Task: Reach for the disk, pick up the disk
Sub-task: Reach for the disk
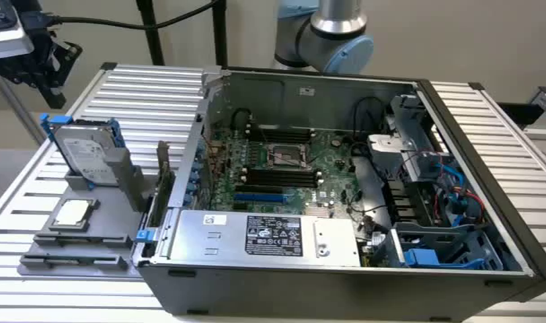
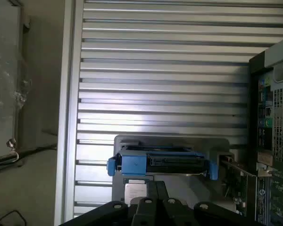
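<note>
The disk (image 1: 83,149) stands on edge in a grey holder (image 1: 111,176) on the slatted table, at the exterior view's left. It is silver-grey with a white label and sits in a blue bracket. My black gripper (image 1: 49,91) hangs well above it, near the top corner of that view, apart from it. In the wrist view I look down on the disk's blue-framed top edge (image 2: 160,162). My gripper (image 2: 153,187) shows with its fingers together, shut on nothing.
A small square CPU chip (image 1: 73,212) lies on the grey fixture plate (image 1: 76,259) in front of the disk. The open computer case (image 1: 345,182) stands close beside the holder, with a silver power supply (image 1: 264,235). Slatted table (image 2: 165,70) lies around them.
</note>
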